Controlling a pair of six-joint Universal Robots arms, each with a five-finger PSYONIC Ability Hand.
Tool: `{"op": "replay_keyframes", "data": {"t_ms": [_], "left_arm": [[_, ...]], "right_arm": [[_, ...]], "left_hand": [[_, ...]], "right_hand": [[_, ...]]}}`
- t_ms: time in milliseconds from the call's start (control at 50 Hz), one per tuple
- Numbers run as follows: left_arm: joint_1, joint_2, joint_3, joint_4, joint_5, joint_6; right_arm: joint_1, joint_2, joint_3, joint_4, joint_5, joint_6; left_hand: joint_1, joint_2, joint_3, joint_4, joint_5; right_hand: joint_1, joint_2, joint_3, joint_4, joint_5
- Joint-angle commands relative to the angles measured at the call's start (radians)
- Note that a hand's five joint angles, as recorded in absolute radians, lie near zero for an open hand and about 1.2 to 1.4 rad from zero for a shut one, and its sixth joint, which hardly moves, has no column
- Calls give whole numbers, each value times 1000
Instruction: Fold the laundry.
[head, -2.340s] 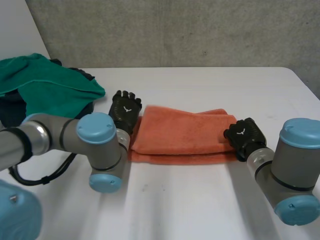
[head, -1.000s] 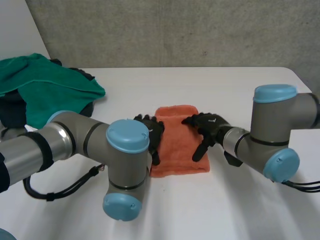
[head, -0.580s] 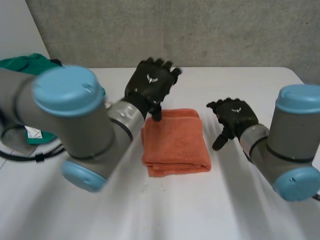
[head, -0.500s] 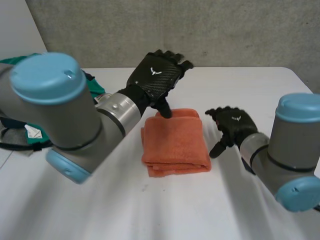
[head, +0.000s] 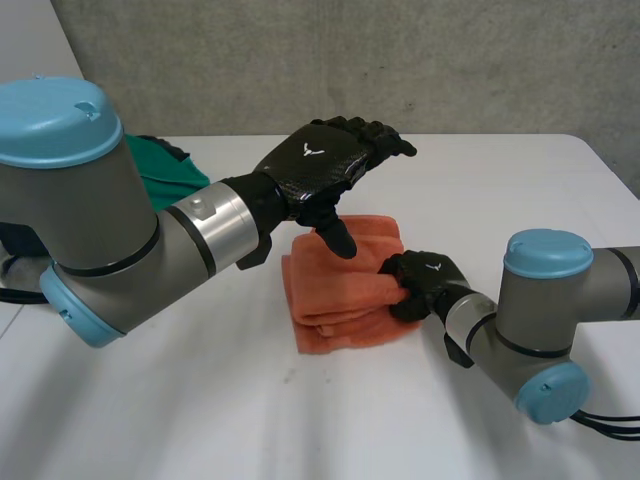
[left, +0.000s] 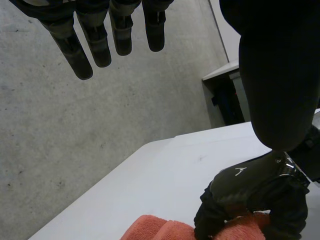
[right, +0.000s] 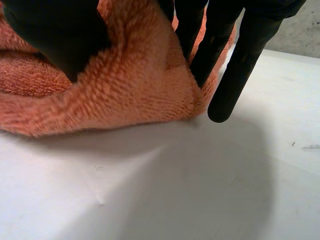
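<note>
Head view: white table (head: 300, 420) before a concrete wall (head: 300, 60); left hand (head: 325, 165) spread loose, right hand (head: 420, 280) pinching the orange towel (head: 335, 290).

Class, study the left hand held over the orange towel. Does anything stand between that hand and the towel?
Nothing visible does. The left hand hangs open above the orange towel, with no object between them. The right hand pinches the towel's right edge, beside that path, not across it.

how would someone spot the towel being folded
On the white table, look near the middle. The orange towel lies there folded in a thick stack, one side pinched by the right hand. The cloth behind the left arm is green.
</note>
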Motion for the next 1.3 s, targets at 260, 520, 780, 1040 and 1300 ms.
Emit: {"op": "replay_keyframes", "data": {"t_ms": [260, 520, 780, 1040, 1300], "left_arm": [[3, 25, 11, 3, -2, -3], [-5, 20, 38, 15, -5, -4], [-42, 11, 71, 20, -46, -4], [-59, 2, 77, 23, -48, -4], [-60, 20, 29, 25, -45, -4]], "right_arm": [[-108, 97, -306, -4, 138, 11], [-321, 372, -854, 94, 236, 11], [-517, 607, -1252, 172, 270, 11], [-567, 585, -1188, 210, 216, -54], [-746, 363, -837, 224, 66, -371]], "left_hand": [[39, 44, 37, 51, 53], [39, 44, 37, 51, 53], [36, 41, 34, 48, 50], [33, 38, 31, 45, 47], [21, 27, 20, 33, 35]], "right_hand": [[589, 442, 374, 211, 267], [589, 442, 374, 211, 267], [589, 442, 374, 211, 267], [-633, -780, -848, -1011, -955], [-633, -780, -848, -1011, -955]]}}
